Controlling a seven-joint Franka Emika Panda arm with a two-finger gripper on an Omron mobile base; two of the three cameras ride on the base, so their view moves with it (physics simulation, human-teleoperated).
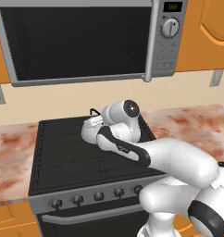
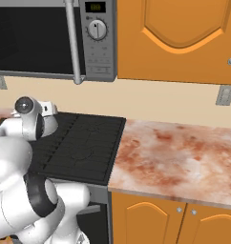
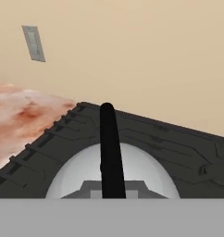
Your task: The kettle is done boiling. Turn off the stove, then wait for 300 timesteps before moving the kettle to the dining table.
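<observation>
The kettle sits on the stove near its back edge. The end effector is closed on the kettle's black handle — lift straight up, keeping it level before heading toward the dining table.

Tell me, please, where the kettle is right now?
The kettle sits on the back of the stove, below the microwave, close under the arm's wrist; in the hand view its black handle runs up the middle.

The small silver-white kettle with a thin black arched handle sits upright on the far grates of the black stove, near the wall.
</observation>
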